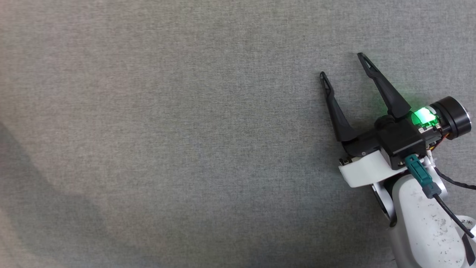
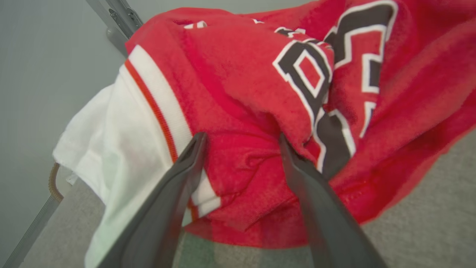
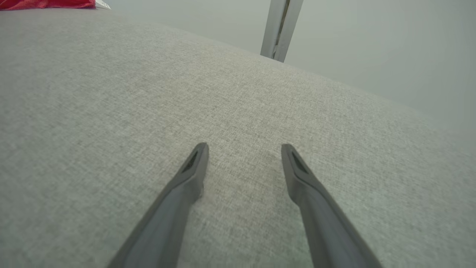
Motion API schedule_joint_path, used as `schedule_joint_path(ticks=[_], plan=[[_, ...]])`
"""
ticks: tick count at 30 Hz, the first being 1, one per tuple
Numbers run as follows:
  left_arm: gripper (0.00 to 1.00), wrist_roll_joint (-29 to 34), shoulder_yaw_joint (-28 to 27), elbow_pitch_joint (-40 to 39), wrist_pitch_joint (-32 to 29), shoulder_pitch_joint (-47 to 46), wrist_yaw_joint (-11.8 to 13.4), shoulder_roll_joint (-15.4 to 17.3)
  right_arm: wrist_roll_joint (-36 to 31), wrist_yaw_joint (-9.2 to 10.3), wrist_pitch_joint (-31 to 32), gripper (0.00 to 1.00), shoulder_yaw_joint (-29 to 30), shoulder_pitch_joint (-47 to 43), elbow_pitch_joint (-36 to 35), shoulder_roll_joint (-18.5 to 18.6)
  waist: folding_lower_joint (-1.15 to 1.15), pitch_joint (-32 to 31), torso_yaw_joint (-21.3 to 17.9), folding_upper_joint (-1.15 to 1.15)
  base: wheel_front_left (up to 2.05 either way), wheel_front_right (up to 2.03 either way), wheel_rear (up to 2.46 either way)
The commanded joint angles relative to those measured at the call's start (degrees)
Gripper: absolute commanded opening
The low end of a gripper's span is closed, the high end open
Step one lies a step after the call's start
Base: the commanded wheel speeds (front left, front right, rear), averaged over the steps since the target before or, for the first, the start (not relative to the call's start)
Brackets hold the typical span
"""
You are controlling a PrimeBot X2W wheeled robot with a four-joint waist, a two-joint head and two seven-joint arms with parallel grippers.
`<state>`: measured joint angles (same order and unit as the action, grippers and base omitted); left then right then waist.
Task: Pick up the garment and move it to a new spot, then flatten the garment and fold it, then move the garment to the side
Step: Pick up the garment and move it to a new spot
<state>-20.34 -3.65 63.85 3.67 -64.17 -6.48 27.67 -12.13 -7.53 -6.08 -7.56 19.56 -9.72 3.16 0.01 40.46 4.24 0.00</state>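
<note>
Bearing big black block characters edged in white, too cropped and creased to read, 1 garment [image 2: 238, 93] lies bunched on the grey woven table cover [image 2: 427, 223], right in front of the left gripper [image 2: 241, 143]. It is red fleecy knit with 1 white ribbed band, 1 thin orange stripe and 1 smooth white panel. The left gripper's 2 dark tapered fingers stand wide apart, tips at a red fold; whether they touch it is unclear. Well to the right, the right gripper [image 1: 341, 64] sits over the cover, its 2 fingers also spread wide and holding nothing, with 1 green light [image 1: 424, 116] glowing at its wrist.
</note>
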Motion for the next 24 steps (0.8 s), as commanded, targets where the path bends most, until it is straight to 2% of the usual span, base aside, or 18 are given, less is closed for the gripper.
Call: schedule_joint_path(ticks=[1, 2, 3, 4, 5, 6, 11, 15, 24], plan=[[1.00, 0.5, 0.4, 1.1, 0.0, -1.0, 0.0, 0.3, 0.0, 0.09, 0.0, 1.00, 0.2, -0.1, 0.1, 0.4, -0.01, 1.4, -1.4, 0.00, 0.00, 0.00, 0.00], [1.00, 0.6, 0.6, 1.8, 0.0, -1.2, 0.0, 0.3, 0.0, 0.09, 0.0, 1.00, 0.2, -0.1, 0.1, 0.4, -0.01, 1.6, -1.5, 0.00, 0.00, 0.00, 0.00], [0.83, 0.4, 0.7, 2.5, -0.2, -1.4, -0.1, 0.2, 0.0, 0.09, 0.0, 1.00, 0.3, -0.1, 0.1, 0.4, -0.01, 1.7, -1.6, 0.00, 0.00, 0.00, 0.00], [0.36, 0.2, 0.7, 3.1, -0.1, -1.8, -0.1, 0.1, 0.0, 0.09, -0.1, 1.00, 0.5, 0.0, 0.1, 0.4, -0.01, 1.7, -1.6, 0.00, 0.00, 0.00, 0.00], [0.11, 0.1, 0.8, 3.5, 0.0, -1.9, -0.2, 0.1, 0.1, 0.09, -0.1, 1.00, 0.7, 0.1, 0.1, 0.5, -0.01, 1.7, -1.6, 0.00, 0.00, 0.00, 0.00], [0.00, 0.1, 0.9, 4.1, 0.3, -2.2, -0.3, 0.2, 0.1, 0.09, -0.2, 1.00, 0.8, 0.1, 0.3, 0.5, -0.01, 1.7, -1.7, 0.00, 0.00, 0.00, 0.00], [0.00, 0.0, 1.4, 5.8, 1.2, -2.3, -0.4, 1.5, 0.7, 0.09, -1.4, 1.00, 1.0, 0.5, 1.8, 0.2, -0.01, 0.4, -1.7, 0.00, 0.00, 0.00, 0.00], [0.00, 0.2, 1.7, 6.3, 2.4, -2.2, -0.5, 3.7, 1.4, 0.09, -3.0, 1.00, 0.6, 1.0, 3.6, 0.0, -0.01, -2.1, -2.0, 0.00, 0.00, 0.00, 0.00], [0.00, 2.7, 5.9, 5.1, 5.1, -2.2, -1.0, 7.4, 4.9, 0.09, -6.1, 1.00, 0.5, 1.0, 9.5, -0.2, -0.01, -10.8, -3.2, 0.00, 0.00, 0.00, 0.00]])
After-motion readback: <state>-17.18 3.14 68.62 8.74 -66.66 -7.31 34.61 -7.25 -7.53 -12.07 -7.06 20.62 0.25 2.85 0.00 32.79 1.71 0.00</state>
